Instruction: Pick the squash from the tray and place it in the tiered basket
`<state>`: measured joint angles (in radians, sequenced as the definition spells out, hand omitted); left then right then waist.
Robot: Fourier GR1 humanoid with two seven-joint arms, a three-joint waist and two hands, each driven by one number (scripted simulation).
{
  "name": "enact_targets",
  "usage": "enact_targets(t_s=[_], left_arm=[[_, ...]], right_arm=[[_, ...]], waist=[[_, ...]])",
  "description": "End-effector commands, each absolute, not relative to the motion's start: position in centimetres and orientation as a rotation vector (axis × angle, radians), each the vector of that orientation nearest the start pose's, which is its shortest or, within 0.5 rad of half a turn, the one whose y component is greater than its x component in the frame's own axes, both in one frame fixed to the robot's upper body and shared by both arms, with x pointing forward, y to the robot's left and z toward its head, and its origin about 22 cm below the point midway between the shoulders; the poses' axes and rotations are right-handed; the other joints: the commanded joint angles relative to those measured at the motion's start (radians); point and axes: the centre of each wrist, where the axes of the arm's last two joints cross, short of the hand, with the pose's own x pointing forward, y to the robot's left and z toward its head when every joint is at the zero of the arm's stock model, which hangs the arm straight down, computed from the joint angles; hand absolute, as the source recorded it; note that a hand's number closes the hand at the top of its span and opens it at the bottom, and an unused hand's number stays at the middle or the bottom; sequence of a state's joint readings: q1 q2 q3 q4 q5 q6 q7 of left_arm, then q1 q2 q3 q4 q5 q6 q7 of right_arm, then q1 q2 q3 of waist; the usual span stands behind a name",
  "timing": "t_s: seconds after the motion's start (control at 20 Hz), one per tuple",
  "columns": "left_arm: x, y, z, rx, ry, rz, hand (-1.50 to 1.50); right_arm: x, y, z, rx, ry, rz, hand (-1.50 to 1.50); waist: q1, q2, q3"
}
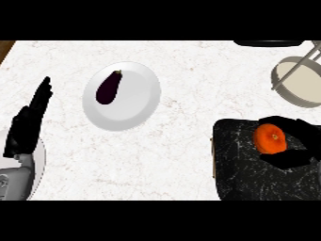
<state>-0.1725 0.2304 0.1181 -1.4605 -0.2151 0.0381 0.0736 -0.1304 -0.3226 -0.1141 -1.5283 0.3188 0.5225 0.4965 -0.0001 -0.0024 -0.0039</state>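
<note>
Fingers (285, 160) of the right hand (317, 139) curl round the squash (268, 139) at the tray (239, 164); next, lift toward the tiered basket (301, 84).

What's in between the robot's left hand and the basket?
In the head view, a white plate with a dark purple eggplant lies between the left hand and the tiered basket; otherwise just bare counter.

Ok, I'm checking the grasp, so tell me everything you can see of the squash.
The squash is round, orange and smooth-looking, with a small pale mark near its middle. It shows over the upper part of the black marbled tray, the right hand curled round its right and lower sides. Whether it touches the tray cannot be told.
</note>
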Motion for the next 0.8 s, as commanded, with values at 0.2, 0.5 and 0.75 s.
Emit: enact_targets(t_s=[0.2, 0.5, 0.75], left_arm=[[26.6, 29.9, 1.9, 0.450, -1.526, -0.235, 0.00], [27.8, 28.5, 3.7, 0.432, -1.533, -0.228, 0.00], [27.5, 28.8, 4.0, 0.442, -1.538, -0.228, 0.00]], right_arm=[[25.1, -31.1, 3.2, -0.421, -0.996, 0.886, 1.50], [26.6, -31.0, 6.7, -0.333, -1.043, 0.695, 1.50], [23.7, -30.6, 9.1, -0.353, -1.167, 0.734, 1.50]], waist=[[0.000, 0.002, 0.004], [-0.001, 0.001, 0.004], [-0.006, 0.000, 0.004]])
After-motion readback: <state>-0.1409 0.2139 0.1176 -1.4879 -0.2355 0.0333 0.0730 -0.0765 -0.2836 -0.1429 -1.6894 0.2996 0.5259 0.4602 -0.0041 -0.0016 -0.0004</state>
